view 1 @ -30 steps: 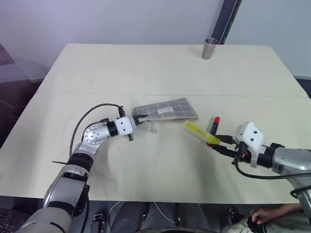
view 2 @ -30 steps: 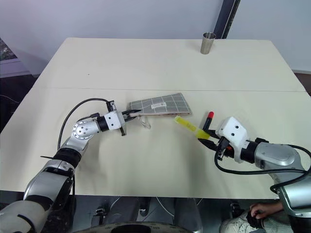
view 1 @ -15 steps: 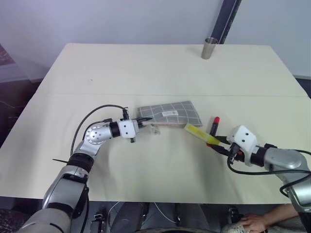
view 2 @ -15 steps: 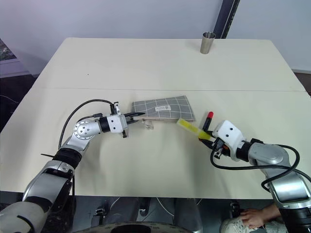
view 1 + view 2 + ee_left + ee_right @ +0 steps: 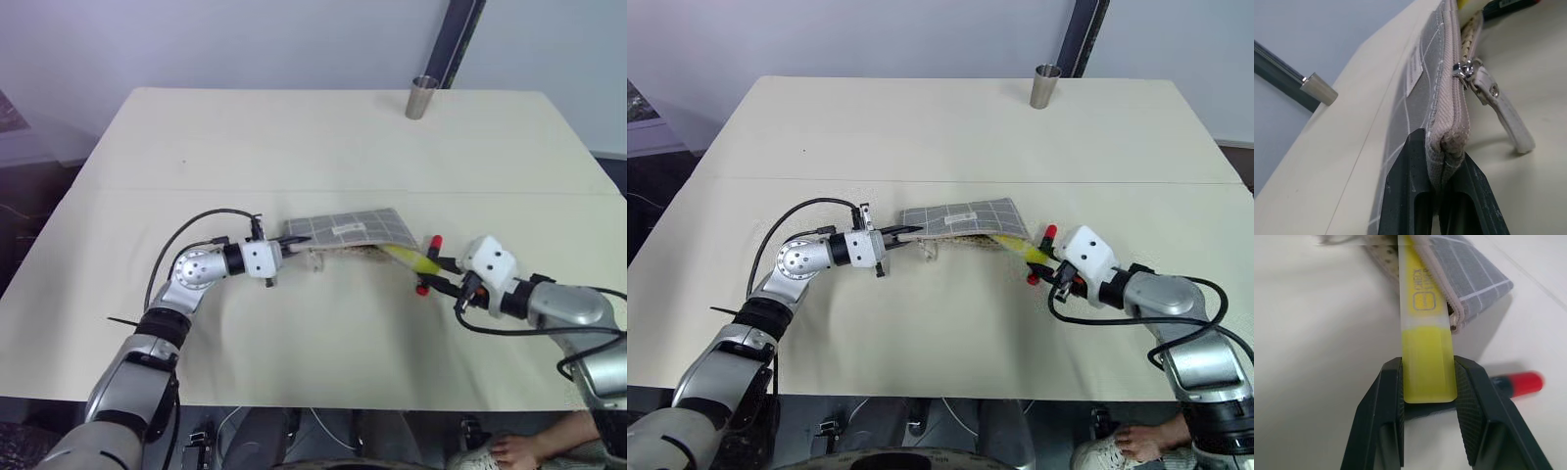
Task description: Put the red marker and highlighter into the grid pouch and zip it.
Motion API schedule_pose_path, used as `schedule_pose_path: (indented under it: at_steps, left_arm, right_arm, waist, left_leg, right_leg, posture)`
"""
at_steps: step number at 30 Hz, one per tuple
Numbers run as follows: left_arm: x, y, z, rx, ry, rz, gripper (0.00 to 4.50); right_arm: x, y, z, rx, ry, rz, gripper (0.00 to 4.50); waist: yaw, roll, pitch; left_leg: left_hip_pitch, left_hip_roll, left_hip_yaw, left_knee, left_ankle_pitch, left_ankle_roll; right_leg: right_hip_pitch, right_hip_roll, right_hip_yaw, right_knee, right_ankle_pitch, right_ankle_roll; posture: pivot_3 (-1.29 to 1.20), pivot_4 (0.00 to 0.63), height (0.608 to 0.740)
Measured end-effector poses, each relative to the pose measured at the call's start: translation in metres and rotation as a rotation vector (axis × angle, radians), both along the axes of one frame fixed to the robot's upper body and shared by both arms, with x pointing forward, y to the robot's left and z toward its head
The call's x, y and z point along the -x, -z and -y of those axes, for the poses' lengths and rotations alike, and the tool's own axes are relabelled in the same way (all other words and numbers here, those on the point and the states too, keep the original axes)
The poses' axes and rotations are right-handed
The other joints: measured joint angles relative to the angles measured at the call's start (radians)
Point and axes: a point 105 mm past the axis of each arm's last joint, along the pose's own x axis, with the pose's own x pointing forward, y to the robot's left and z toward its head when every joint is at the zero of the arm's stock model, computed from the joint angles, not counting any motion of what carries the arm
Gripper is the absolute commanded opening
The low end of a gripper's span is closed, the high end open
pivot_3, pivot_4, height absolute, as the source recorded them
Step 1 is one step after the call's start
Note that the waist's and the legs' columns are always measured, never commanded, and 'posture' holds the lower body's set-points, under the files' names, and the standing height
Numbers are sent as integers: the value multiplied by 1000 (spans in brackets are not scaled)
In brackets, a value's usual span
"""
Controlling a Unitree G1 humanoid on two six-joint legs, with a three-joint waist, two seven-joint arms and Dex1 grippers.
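Note:
The grid pouch (image 5: 348, 228) lies mid-table, grey with white lines, its near long edge gaping open. My left gripper (image 5: 291, 242) is shut on the pouch's left end (image 5: 1444, 98), next to the zipper's pale pull (image 5: 1498, 107). The yellow highlighter (image 5: 407, 258) is pinched at its rear end by my right gripper (image 5: 436, 267). Its front end (image 5: 1420, 289) reaches into the pouch's open mouth. The red marker (image 5: 1049, 232) lies on the table just beside the right gripper, outside the pouch (image 5: 1469, 269).
A steel cup (image 5: 423, 96) stands at the table's far edge. A seam runs across the cream table (image 5: 196, 147) behind the pouch. A person's hand (image 5: 509, 450) shows below the table's near right edge.
My right gripper has carried the highlighter left and away from me, and its front end has gone into the pouch's mouth. The left gripper keeps its hold on the pouch's end.

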Motion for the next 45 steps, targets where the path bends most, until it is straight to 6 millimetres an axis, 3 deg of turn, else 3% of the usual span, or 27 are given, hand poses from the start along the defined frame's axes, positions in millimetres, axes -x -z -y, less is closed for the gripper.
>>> schedule_pose_path:
  at_steps: [5, 11, 19, 25, 26, 27, 30, 38, 45]
  left_arm:
    - [0, -2, 1, 1, 6, 2, 0]
    - [2, -5, 6, 15, 26, -3, 0]
    - [-1, -5, 2, 5, 9, -22, 0]
    - [-1, -9, 5, 9, 13, -8, 0]
    - [-1, -9, 4, 11, 10, -8, 0]
    - [0, -8, 3, 13, 5, -13, 0]
    - [1, -1, 0, 19, -11, -41, 0]
    - [0, 6, -10, 24, -53, -53, 0]
    - [-8, 5, -24, 39, -119, -43, 0]
  right_arm:
    - [-4, 3, -16, 39, -67, -7, 856]
    - [-20, -10, -57, 137, -194, 96, 856]
    - [-34, -10, -71, 297, -279, 212, 856]
    - [-29, -12, -80, 207, -303, 201, 3750]
    - [-28, -15, -79, 172, -284, 200, 4284]
    - [-27, -19, -78, 128, -258, 203, 4448]
    - [-19, -24, -71, 61, -213, 181, 4448]
    - [30, -44, -60, -269, -107, 59, 4448]
    - [43, -5, -14, -292, 371, -4, 4448]
  waist:
    - [0, 0, 0]
    - [-1, 0, 0]
    - [0, 0, 0]
    - [-1, 0, 0]
    - [-1, 0, 0]
    - [0, 0, 0]
    - [1, 0, 0]
    - [1, 0, 0]
    - [-1, 0, -1]
  left_leg:
    - [0, 0, 0, 0, 1, 1]
    - [0, 0, 0, 0, 1, 1]
    - [0, -1, 0, 0, 1, 1]
    - [0, -1, 0, 0, 1, 1]
    - [0, -1, 0, 0, 1, 1]
    - [0, -1, 0, 0, 1, 1]
    - [0, -1, 0, 0, 1, 1]
    - [0, 0, 0, 0, 0, 1]
    - [1, 0, 1, 0, -1, -1]
  right_leg:
    - [0, 0, 0, 0, 0, 0]
    - [-1, 0, 0, 0, 0, 0]
    - [-1, 0, 0, 0, 0, 0]
    - [-1, 0, 0, 1, 1, 0]
    - [-1, 0, 0, 1, 1, 0]
    - [-1, 0, 1, 1, 1, 0]
    - [-1, 0, 1, 1, 1, 0]
    - [-1, 0, 1, 1, 1, 0]
    - [-1, 0, 3, 2, 1, -1]
  posture:
    - [0, 150, 740]
    - [0, 150, 740]
    - [0, 150, 740]
    - [0, 150, 740]
    - [0, 150, 740]
    - [0, 150, 740]
    - [0, 150, 740]
    - [0, 150, 740]
    - [0, 150, 740]
